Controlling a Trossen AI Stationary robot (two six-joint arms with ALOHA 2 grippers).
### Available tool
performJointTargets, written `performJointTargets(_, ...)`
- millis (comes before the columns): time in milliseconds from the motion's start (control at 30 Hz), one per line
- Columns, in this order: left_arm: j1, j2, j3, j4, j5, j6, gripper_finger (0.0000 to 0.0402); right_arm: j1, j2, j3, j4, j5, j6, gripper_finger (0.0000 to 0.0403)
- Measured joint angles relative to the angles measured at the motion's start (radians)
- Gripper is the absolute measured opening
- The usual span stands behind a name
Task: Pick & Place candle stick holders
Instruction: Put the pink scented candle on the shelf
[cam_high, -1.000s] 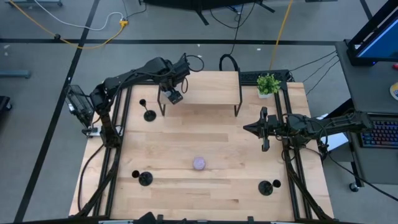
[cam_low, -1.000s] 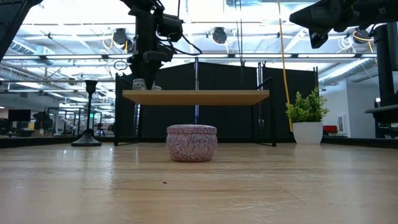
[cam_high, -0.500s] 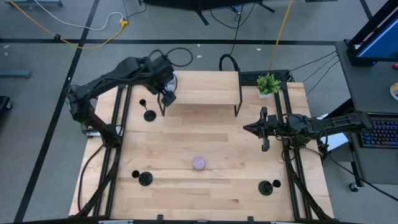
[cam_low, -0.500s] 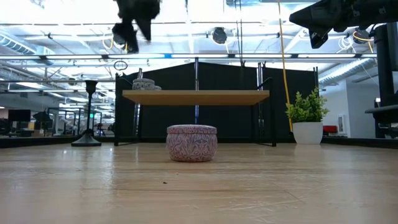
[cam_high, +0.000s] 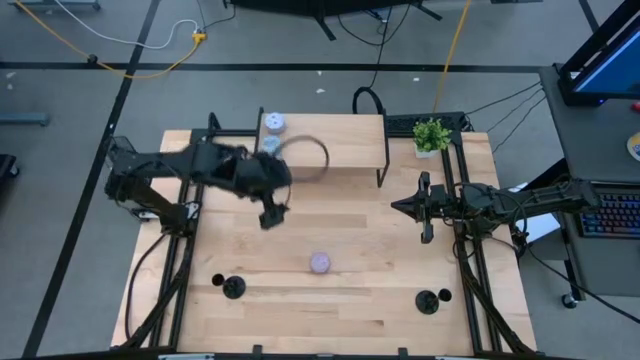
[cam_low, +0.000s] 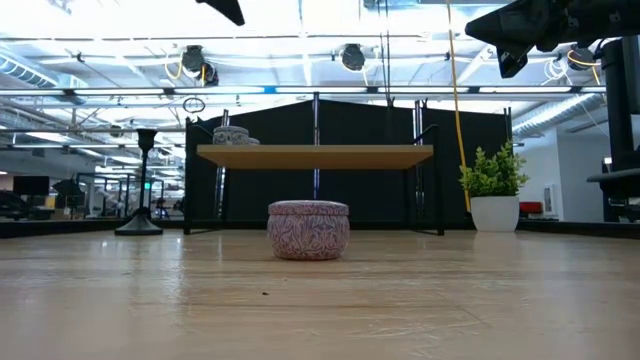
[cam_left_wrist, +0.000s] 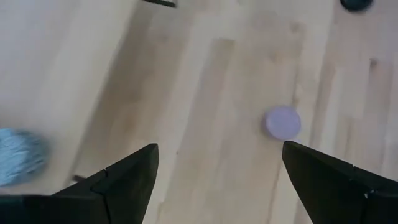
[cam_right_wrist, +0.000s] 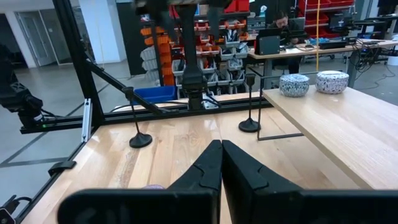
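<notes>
Three black candle stick holders stand on their disc bases on the wooden table. One (cam_high: 233, 287) is near the front left and one (cam_high: 428, 300) near the front right. The third (cam_low: 141, 182) stands left of the shelf, and my left arm hides it in the high view. My left gripper (cam_high: 270, 215) hangs open high over the table's left middle with nothing between its fingers (cam_left_wrist: 134, 171). At the table's right side my right gripper (cam_high: 397, 207) points level toward the left. It is shut and empty.
A purple candle tin (cam_high: 321, 262) sits on the table's middle toward the front. A raised wooden shelf (cam_high: 340, 140) at the back carries two tins (cam_high: 270, 134) at its left end. A potted plant (cam_high: 431, 136) stands at the back right.
My left gripper has swung away from the shelf's left end, rising and moving toward the table's near edge and middle, and it tips down less steeply now. The tins stay on the shelf. My right arm has kept still.
</notes>
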Motion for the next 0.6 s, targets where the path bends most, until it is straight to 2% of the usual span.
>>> performJointTargets(233, -0.129, 0.103, 0.000, 0.058, 0.007, 0.003, 0.0349, 0.000, 0.001, 0.000, -0.001, 0.000, 0.000, 0.0004)
performJointTargets(600, -0.220, 0.283, 0.000, 0.096, 0.132, 0.026, 0.0349, 0.000, 0.000, 0.000, -0.001, 0.000, 0.000, 0.0004)
